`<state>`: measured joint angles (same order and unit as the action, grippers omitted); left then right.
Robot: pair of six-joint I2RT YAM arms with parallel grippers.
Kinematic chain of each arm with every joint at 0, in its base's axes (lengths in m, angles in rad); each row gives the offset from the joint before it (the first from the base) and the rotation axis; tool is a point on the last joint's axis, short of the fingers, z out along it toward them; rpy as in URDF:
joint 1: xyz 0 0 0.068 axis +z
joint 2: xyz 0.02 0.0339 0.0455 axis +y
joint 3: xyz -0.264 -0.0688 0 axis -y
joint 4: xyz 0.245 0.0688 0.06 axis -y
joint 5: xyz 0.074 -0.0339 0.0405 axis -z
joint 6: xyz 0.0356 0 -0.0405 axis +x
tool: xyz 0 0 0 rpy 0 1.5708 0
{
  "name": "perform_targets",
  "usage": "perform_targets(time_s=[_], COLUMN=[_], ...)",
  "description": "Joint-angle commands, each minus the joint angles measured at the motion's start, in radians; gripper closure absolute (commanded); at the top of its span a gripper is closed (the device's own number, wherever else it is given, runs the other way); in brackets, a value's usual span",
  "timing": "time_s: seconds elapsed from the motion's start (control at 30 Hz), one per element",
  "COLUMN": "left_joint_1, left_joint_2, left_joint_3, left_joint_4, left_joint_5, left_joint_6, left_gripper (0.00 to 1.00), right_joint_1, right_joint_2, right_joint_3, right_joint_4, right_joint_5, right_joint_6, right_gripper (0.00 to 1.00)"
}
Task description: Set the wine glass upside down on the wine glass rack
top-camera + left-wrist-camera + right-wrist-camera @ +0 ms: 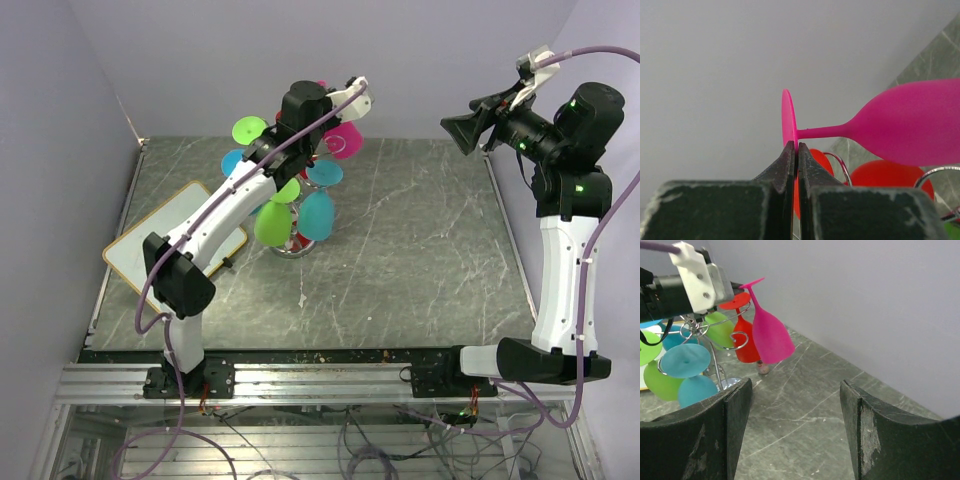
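grey marble table (420,255), carrying wine glass rack (290,250), white board (155,225)

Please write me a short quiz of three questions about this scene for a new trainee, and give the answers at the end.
1. Multiple choice: which part of the pink wine glass does the left gripper pinch?
A. the bowl
B. the stem
C. the edge of the foot
2. True or false: the right gripper is shut on a glass.
3. Fill the gap: beside the rack, the pink wine glass is held with its foot ___ its bowl.

Key: 1 C; 2 false, it is open and holds nothing; 3 above.
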<state>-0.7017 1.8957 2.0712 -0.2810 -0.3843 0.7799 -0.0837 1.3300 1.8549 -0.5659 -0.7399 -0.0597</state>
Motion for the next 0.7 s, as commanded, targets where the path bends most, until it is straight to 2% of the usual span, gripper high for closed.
perform_targets(time_s=[0.0,0.67], left_joint_1=[0.012,0.007], left_joint_2=[-0.065,-0.174], left_joint_3=[-0.065,-0.164], left_joint_4=[0.007,-0.095], left_joint_5=[0.031,0.145], left_joint_6=[0.017,0.09], left_gripper=[0.91,0.93], right_joint_1=[-0.01,-0.021], right_joint_2=[-0.022,-0.024], right_joint_3=[-0.014,-0.029], right_joint_4=[0.026,0.045], right_joint_5=[-0.017,-0.038], right_joint_6=[0.014,0.031], right_gripper=[0.3,0.29])
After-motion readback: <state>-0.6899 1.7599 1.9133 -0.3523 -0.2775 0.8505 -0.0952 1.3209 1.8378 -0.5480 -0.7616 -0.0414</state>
